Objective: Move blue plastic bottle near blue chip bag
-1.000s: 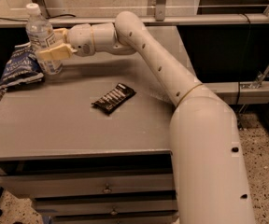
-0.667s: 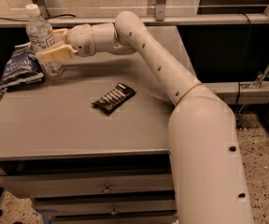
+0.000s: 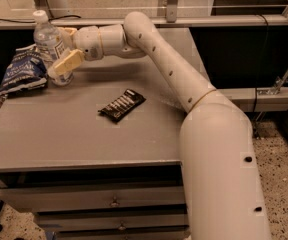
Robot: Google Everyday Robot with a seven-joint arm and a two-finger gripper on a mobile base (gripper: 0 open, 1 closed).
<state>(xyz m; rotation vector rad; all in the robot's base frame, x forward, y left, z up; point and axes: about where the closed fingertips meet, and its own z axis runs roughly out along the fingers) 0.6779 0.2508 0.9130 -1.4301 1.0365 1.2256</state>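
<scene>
Table [image 3: 84,134], 10 o'clock corner: bottle [image 3: 46,36] came down slightly, now just beside chip bag [image 3: 21,71]. My claw [image 3: 60,51] is open around it; task looks near done.

**Bottle stands beside the chip bag at the table's far left**

The blue plastic bottle [image 3: 48,40], clear with a white cap and a white label, stands roughly upright at the far left of the table [image 3: 84,144]. The gripper [image 3: 60,51] is open around its lower half, one finger on each side. The blue chip bag [image 3: 21,73], dark and crinkled with white lettering, lies at the table's left edge, just left of the bottle.
</scene>
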